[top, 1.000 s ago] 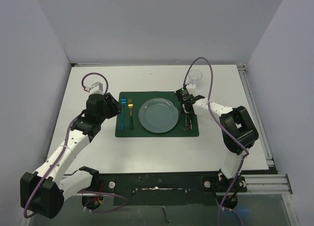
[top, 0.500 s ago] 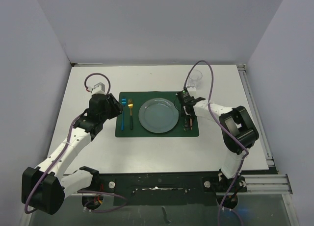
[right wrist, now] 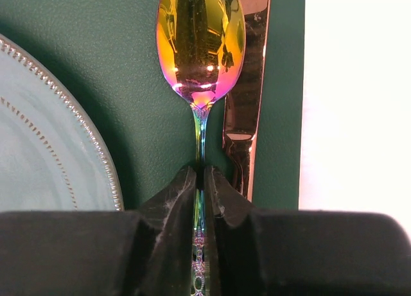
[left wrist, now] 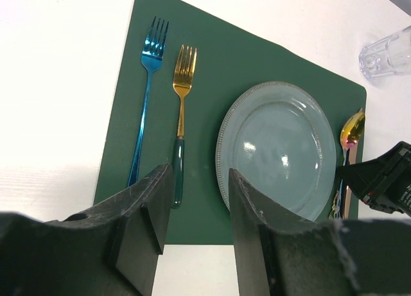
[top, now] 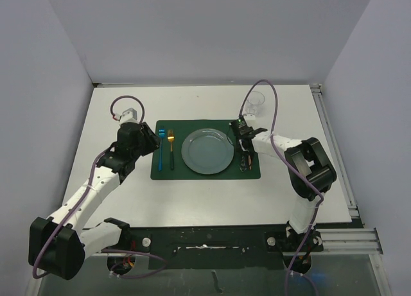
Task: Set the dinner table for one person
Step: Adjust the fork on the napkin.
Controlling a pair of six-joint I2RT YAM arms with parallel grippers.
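Right gripper (right wrist: 200, 175) has narrowed, now pinching spoon (right wrist: 200, 42) handle; spoon lies near-far, bowl far, on placemat (top: 164, 173); I see left gripper (left wrist: 198, 180) part-open, empty; dinner table (top: 192, 194) underneath, long axis left-right.

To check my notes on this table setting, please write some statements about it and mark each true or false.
1. The right gripper is shut on the spoon handle. True.
2. The glass stands on the placemat. False: it stands on the dinner table, beyond the placemat.
3. The blue fork and the gold fork lie left of the plate. True.
4. The left gripper holds the gold fork. False: it is open and holds nothing.
5. The knife lies between spoon and plate. False: the spoon lies between plate and knife.
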